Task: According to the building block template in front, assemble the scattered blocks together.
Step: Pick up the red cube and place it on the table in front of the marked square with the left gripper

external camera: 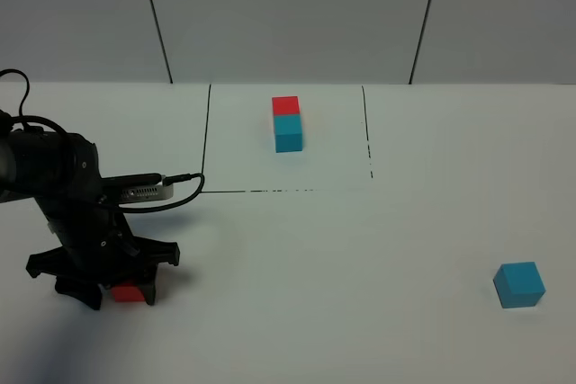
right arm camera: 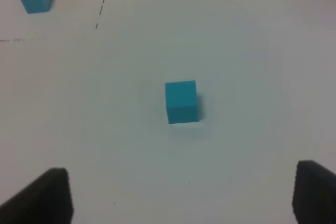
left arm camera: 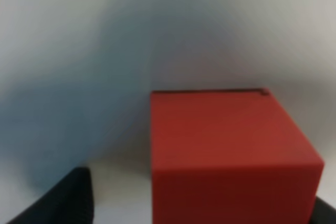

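Left hand (external camera: 121, 289): lowered over the red cube (external camera: 129, 294), straddling it. In the left wrist view one finger (left arm camera: 73, 200) stands clear of the cube's side and the other sits just at its far side, so it is not clenched on it.
Red cube: flat on the surface (external camera: 360, 267), toward the near left corner.
Cyan cube (external camera: 519, 283): flat toward the near right edge, well apart from the red one, slightly turned.
Right hand (right arm camera: 181, 198): released, fingers spread wide, hovering short of the cyan cube with nothing between them.
Template (external camera: 288, 123): red joined to cyan, toward the back edge at the middle, inside the black-line square (external camera: 209, 132).
Risk, grasp: the cube sits off-centre between the fingers. The nearer finger would likely touch first and push or twist the cube before the other arrives.
Risk, joining: a skewed hold would probably leave the faces misaligned when red meets cyan. Colour order could also end up reversed against the template.
Risk, cable: the cable (external camera: 180, 184) loops close to the square's corner and may drag across it.
Edges: both cubes lie toward the near side. The near edge itself is out of view, so the margin cannot be told.
Open room: a broad bare stretch lies between the cubes, in front of the square.
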### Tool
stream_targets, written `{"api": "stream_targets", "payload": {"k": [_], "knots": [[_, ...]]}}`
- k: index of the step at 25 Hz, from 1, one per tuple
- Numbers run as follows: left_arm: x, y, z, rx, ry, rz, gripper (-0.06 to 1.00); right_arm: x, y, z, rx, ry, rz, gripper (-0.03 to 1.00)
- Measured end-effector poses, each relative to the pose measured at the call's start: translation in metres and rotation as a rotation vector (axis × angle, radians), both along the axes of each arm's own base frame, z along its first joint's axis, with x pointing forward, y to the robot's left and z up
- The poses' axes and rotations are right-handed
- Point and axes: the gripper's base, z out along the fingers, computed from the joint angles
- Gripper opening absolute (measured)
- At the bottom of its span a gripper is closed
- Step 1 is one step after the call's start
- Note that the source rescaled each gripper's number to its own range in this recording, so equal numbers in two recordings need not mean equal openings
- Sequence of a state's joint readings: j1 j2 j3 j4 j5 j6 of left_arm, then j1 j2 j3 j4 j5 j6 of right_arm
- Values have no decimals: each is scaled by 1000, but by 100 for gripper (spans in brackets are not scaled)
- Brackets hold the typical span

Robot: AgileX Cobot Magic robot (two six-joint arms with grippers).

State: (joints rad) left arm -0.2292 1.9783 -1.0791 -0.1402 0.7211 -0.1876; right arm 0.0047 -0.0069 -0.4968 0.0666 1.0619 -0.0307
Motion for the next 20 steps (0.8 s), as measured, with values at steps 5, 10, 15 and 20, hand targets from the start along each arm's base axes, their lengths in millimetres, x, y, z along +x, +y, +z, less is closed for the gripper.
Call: {"api": "stream_targets", "payload": {"k": [5,10,15,20], "knots": [[2,0,0,-2,-18,2,10,0,0,0,0,0,0,69],[2,0,0,-3,-22,3,0,0,0,0,0,0,0,69],[2,0,0,-3,-22,1,0,0,0,0,0,0,0,69],[2,1,0,16,-23,-28,0,0,0,0,0,0,0,69]]}}
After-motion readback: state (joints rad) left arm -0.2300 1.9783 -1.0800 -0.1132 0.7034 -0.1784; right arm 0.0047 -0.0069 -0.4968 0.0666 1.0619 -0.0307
